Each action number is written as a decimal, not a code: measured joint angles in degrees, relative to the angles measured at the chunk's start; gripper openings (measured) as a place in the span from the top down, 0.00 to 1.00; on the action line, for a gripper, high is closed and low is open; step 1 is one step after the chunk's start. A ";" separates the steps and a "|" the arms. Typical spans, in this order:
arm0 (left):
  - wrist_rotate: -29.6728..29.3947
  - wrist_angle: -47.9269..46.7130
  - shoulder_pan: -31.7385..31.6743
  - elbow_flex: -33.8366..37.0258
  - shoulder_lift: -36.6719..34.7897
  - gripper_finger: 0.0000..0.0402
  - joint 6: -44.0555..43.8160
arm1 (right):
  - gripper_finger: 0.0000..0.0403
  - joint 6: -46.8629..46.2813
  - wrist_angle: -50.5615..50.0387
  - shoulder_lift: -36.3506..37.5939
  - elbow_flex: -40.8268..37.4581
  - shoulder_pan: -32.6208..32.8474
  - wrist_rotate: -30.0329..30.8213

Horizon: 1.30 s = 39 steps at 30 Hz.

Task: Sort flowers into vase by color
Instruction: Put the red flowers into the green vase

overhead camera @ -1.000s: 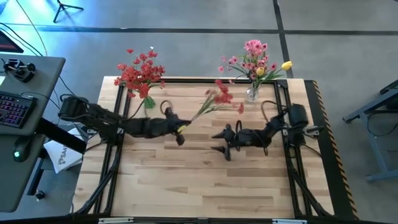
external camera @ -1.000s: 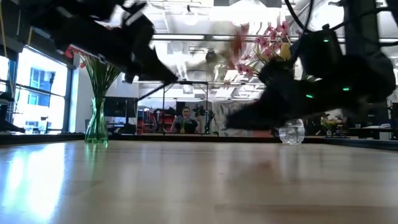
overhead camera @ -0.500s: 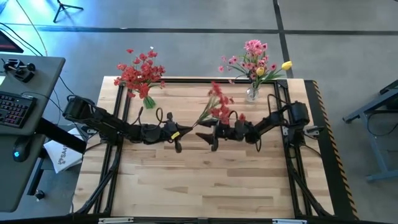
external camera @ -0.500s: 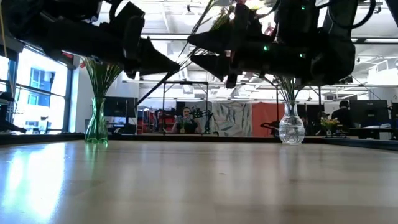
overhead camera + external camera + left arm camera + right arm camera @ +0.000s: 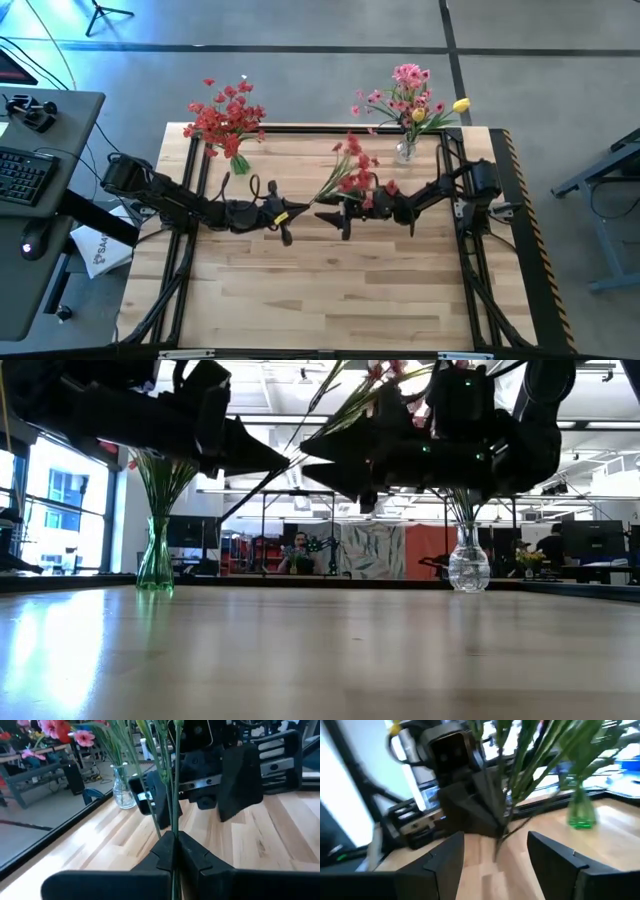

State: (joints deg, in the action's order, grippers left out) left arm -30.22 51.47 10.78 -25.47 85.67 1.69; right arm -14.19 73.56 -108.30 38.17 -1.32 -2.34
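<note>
Red spray [image 5: 352,172] mid-table, blossoms partly covering right arm. Left gripper [image 5: 173,851] clamped on the stem ends. Right gripper [image 5: 335,217] has moved in since a second ago, fingers [image 5: 555,856] spread either side of the stems. Wood table [image 5: 330,290]; person seated in room behind [image 5: 297,552].

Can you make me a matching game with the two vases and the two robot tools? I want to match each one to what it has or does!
Things:
1. green vase
2. clear vase
3. left tool
4. right tool

States:
A. open, next to the stems
B. holds pink flowers and a yellow one
C. shut on the red flower stems
D. holds red flowers

Pairs: 1-D, 2-B, 3-C, 4-A
</note>
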 joint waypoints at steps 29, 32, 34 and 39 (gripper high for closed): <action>-1.95 -4.83 0.46 -1.16 -0.11 0.90 -1.82 | 0.80 8.15 -2.84 0.07 7.41 2.20 0.53; -1.24 -9.64 -0.43 -1.20 -0.11 0.80 -5.88 | 0.95 5.40 -6.20 0.57 7.41 0.45 -2.36; -1.57 -11.86 -1.09 -1.12 -0.07 0.74 -7.57 | 0.97 3.30 -8.38 1.09 7.42 -0.78 -2.89; 0.11 -12.61 -1.85 -1.11 -0.07 0.63 -6.83 | 0.99 0.14 -10.07 1.14 7.45 -2.18 -5.50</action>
State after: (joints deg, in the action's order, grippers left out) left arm -30.11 38.86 8.93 -26.59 85.60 -5.14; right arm -14.05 63.49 -107.15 45.63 -3.51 -7.83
